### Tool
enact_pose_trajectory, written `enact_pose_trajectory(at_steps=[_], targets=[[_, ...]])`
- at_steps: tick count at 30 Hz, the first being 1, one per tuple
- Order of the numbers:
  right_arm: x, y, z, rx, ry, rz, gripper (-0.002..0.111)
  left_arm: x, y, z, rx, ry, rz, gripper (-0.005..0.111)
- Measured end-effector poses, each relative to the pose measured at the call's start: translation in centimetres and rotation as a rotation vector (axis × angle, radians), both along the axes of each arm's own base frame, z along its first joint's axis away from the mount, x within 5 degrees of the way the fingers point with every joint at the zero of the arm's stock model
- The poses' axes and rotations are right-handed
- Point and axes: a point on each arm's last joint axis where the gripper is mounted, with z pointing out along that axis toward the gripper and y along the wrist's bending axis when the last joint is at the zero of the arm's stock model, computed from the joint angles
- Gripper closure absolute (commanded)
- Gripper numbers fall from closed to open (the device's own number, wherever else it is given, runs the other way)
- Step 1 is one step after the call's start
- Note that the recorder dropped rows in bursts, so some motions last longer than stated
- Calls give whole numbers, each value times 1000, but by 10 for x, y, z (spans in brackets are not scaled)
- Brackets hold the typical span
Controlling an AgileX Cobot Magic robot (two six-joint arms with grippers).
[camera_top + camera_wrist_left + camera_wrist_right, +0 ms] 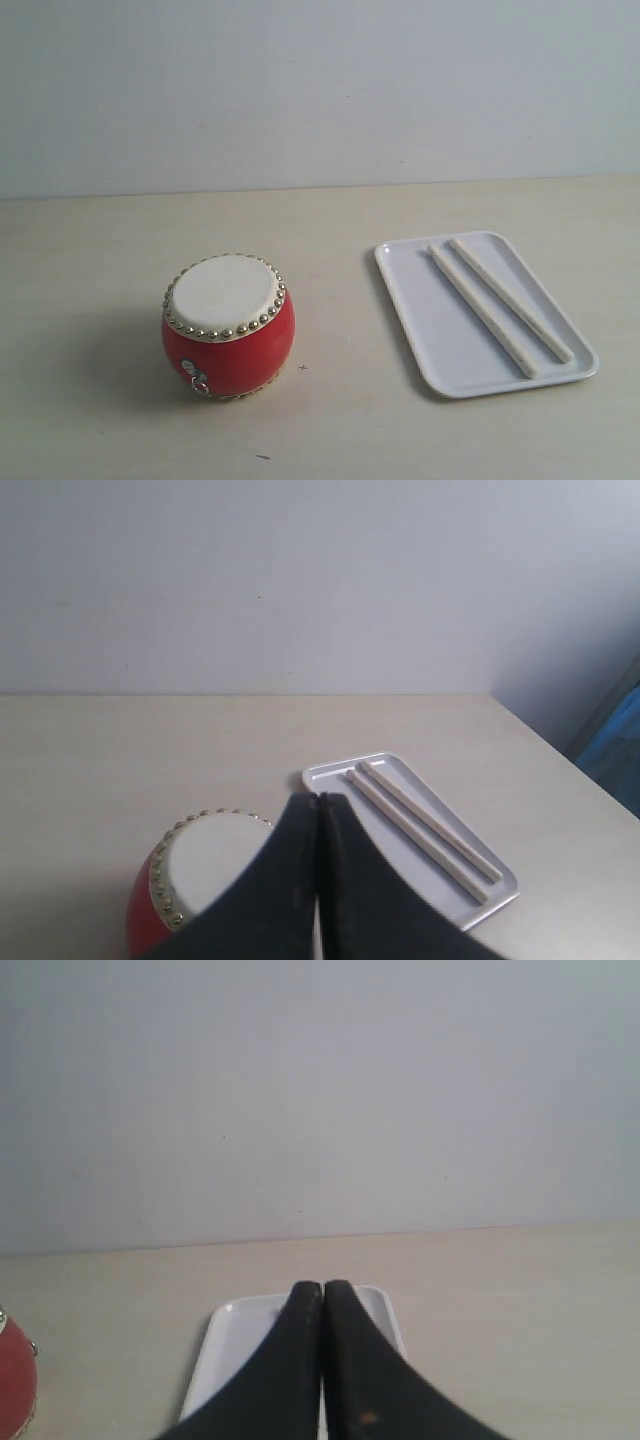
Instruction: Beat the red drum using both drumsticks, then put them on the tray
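Note:
The red drum (228, 325) with its cream head and gold studs stands upright on the table at the left. To its right lies the white tray (420, 310), with two pale drumsticks (483, 311) (510, 299) side by side on it. Neither gripper shows in the exterior view. In the left wrist view my left gripper (318, 800) is shut and empty, with the drum (190, 872) and the tray (330, 777) holding the drumsticks (420, 826) beyond it. My right gripper (322, 1288) is shut and empty, in front of the tray (232, 1335); the sticks are hidden there.
The beige table (120, 240) runs back to a plain pale wall (300, 90). Its right edge (580, 780) shows in the left wrist view, with something blue (615, 745) past it. A sliver of the drum (14, 1385) shows in the right wrist view.

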Motion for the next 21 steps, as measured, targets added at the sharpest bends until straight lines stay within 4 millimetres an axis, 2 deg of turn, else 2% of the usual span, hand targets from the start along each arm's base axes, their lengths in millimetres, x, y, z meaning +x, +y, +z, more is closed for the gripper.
enact_pose_trajectory(at_steps=[10, 21], targets=[[0, 0, -2, 85, 33, -6, 108, 0, 0, 0, 0, 0, 0, 107], [0, 0, -2, 101, 38, -5, 108, 0, 0, 0, 0, 0, 0, 107]])
